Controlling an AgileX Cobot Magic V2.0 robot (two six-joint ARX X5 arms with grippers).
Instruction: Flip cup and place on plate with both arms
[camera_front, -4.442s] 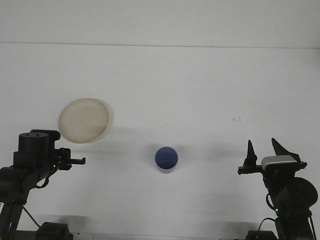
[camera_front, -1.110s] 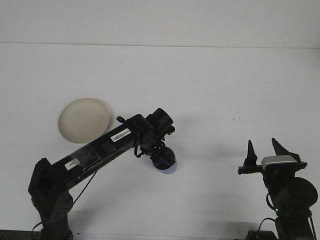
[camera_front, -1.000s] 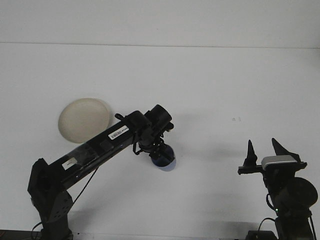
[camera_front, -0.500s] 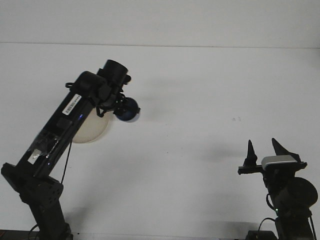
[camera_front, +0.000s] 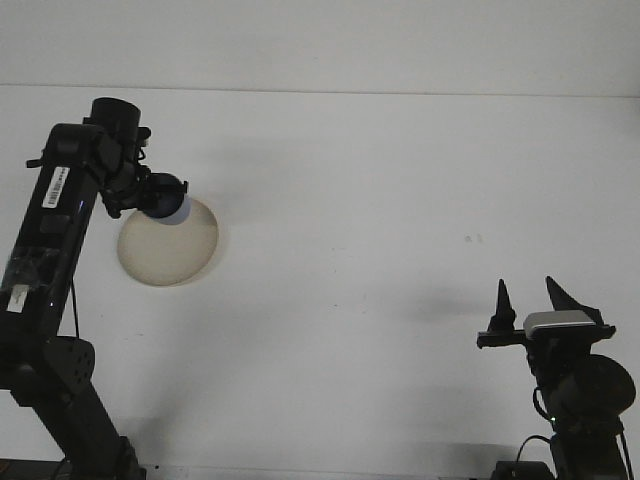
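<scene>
Blue cup clamped in left gripper, held over plate's far rim, presumably for setting down | right gripper idle at table edge; fingers spread, empty

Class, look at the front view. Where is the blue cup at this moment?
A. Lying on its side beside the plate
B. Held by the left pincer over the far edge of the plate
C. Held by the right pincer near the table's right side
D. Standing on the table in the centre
B: the blue cup sits in the left pincer, raised over the far edge of the plate, while the right pincer is open and holds nothing.
</scene>
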